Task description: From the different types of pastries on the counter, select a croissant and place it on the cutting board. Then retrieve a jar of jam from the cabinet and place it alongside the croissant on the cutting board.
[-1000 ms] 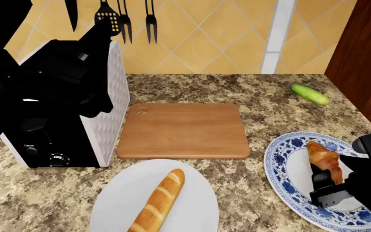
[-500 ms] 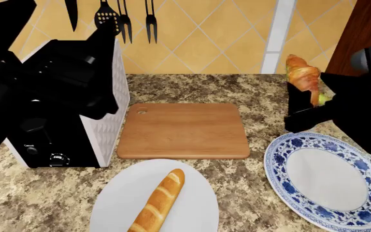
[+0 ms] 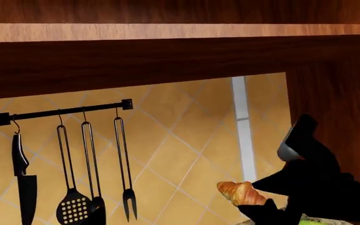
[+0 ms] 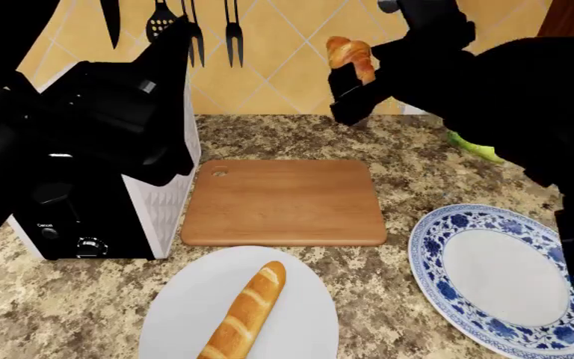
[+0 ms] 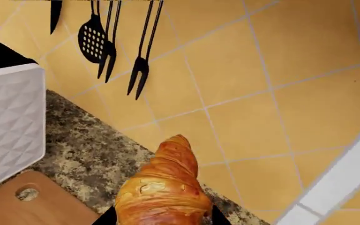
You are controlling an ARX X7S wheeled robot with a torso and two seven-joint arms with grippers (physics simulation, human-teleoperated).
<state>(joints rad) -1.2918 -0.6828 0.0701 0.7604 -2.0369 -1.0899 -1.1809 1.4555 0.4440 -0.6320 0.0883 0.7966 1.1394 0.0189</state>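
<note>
My right gripper [image 4: 352,81] is shut on the croissant [image 4: 349,54] and holds it upright, high in the air in front of the tiled wall, above the far right corner of the cutting board [image 4: 285,202]. In the right wrist view the croissant [image 5: 164,187] fills the space between the jaws of the gripper [image 5: 164,220], with the board's holed corner [image 5: 24,206] below. The left wrist view shows the croissant [image 3: 241,193] in the right arm's black fingers. The baguette [image 4: 245,310] lies on a white plate [image 4: 307,329]. My left arm [image 4: 117,112] hangs over the toaster; its jaws do not show. No jar of jam is in view.
A black and white toaster [image 4: 162,194] stands left of the board. An empty blue-patterned plate [image 4: 511,277] is at the right, a cucumber [image 4: 477,152] behind it. Utensils hang on a wall rail [image 3: 61,112] under the wooden cabinet [image 3: 167,56].
My right gripper lifted the croissant off the blue plate, then carried it up and to the left, to above the board's far right corner. The left arm barely moved.
</note>
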